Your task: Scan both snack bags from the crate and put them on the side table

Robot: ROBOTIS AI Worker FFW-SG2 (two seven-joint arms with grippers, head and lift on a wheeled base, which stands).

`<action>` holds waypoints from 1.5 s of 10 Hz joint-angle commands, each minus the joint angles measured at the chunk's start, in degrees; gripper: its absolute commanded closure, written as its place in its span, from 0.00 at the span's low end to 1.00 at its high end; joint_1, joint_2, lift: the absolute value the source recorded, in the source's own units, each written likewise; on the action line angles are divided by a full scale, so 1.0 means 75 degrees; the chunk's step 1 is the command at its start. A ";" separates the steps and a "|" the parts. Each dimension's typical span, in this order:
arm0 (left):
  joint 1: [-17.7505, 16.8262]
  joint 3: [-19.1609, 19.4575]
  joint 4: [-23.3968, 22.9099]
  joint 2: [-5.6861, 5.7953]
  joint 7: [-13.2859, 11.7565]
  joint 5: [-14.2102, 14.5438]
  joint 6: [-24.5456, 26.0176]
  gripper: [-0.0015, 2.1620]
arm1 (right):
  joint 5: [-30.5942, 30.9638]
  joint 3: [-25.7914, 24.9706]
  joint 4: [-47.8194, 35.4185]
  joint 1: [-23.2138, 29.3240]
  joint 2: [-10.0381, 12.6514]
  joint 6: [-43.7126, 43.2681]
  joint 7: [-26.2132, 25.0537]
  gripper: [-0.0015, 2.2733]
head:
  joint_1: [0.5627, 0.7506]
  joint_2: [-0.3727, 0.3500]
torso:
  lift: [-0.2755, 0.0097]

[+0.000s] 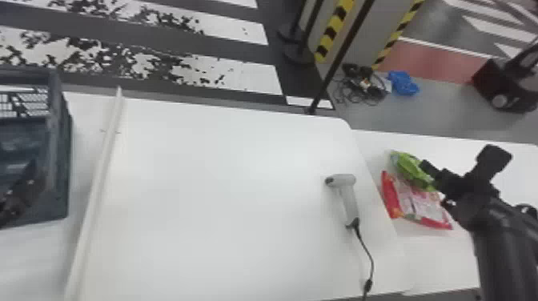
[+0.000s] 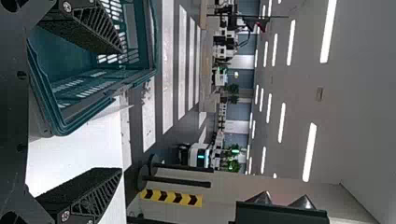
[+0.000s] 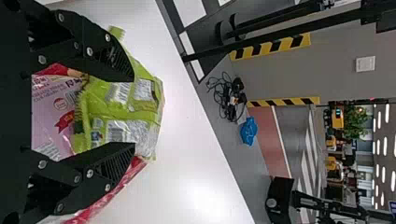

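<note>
On the side table (image 1: 496, 160) at the right lie the green snack bag (image 1: 412, 170) and the red-and-pink snack bag (image 1: 420, 204), the green one overlapping the other. My right gripper (image 1: 430, 170) is over the green bag. In the right wrist view, my right gripper (image 3: 134, 112) stands open, its fingers apart on either side of the green bag (image 3: 119, 105). A grey scanner (image 1: 347, 196) lies near the main table's right edge. The left arm shows dark at the crate (image 1: 60, 160); in the left wrist view, my left gripper (image 2: 122, 112) is open with nothing between its fingers.
A raised white strip (image 1: 100, 176) crosses the main table (image 1: 224, 192) beside the crate. The scanner's cable (image 1: 370, 256) runs to the front edge. Beyond the tables stand a thin black post (image 1: 340, 60) and striped yellow-black barriers, with loose cables (image 1: 362, 84) on the floor.
</note>
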 commanded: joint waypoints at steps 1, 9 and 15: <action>0.0000 0.0005 0.0000 -0.0018 -0.0001 0.0000 0.0000 0.05 | -0.0014 0.0022 -0.0752 0.0353 0.0158 0.0075 -0.0006 0.02 | 0.70 0.03 | 0.66; -0.0035 -0.0148 -0.0141 -0.0170 0.0081 -0.0176 0.0047 0.05 | 0.0689 0.2014 -0.6096 0.3412 0.2479 -0.1073 -0.0838 0.01 | 0.70 0.09 | 0.66; -0.0046 -0.0464 -0.0152 -0.0287 0.0421 -0.0492 0.0234 0.05 | 0.1662 0.4311 -0.6506 0.4747 0.3252 -0.3769 -0.1295 0.01 | 0.70 0.41 | 0.66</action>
